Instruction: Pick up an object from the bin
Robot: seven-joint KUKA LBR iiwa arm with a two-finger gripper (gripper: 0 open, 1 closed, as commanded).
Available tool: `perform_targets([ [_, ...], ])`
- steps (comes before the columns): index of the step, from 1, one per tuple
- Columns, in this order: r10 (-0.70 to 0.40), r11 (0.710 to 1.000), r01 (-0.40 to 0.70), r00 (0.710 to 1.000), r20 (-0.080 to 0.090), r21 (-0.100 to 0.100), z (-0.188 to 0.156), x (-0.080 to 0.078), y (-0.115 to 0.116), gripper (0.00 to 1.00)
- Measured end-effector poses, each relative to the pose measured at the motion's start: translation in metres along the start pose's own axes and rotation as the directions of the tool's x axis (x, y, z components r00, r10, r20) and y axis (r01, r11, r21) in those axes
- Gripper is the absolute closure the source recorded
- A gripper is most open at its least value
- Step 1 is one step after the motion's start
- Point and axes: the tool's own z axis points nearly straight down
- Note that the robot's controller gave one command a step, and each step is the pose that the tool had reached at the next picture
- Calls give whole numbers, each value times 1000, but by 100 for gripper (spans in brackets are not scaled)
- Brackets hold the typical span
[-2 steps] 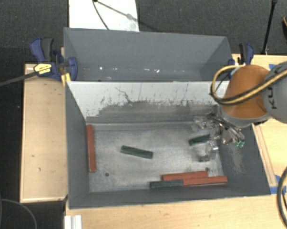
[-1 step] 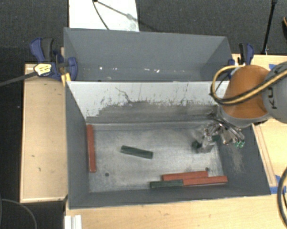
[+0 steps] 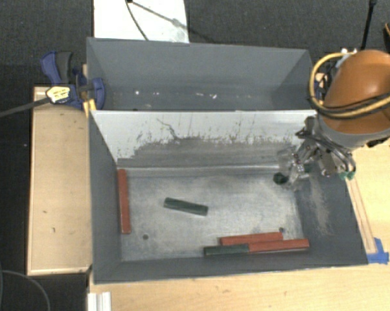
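Claw [image 3: 289, 173] by bin [image 3: 201, 135] back-right corner; dark green bar [image 3: 186, 206] mid-floor.

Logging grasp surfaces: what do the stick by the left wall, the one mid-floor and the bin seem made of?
Left red-brown stick and dark green stick: straight-edged, matte, likely painted wood or plastic; unclear which. Bin: dull grey sheet metal, its back wall scratched and scuffed.

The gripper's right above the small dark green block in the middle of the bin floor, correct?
Not quite. The small dark green block does lie in the middle of the bin floor, but the camera view shows the gripper off at the far right corner, apart from it.
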Motion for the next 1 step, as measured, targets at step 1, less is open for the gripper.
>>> perform_targets([
  [1, -291, 957, 291, 957, -4, -2, -29, 17, -7, 100],
])
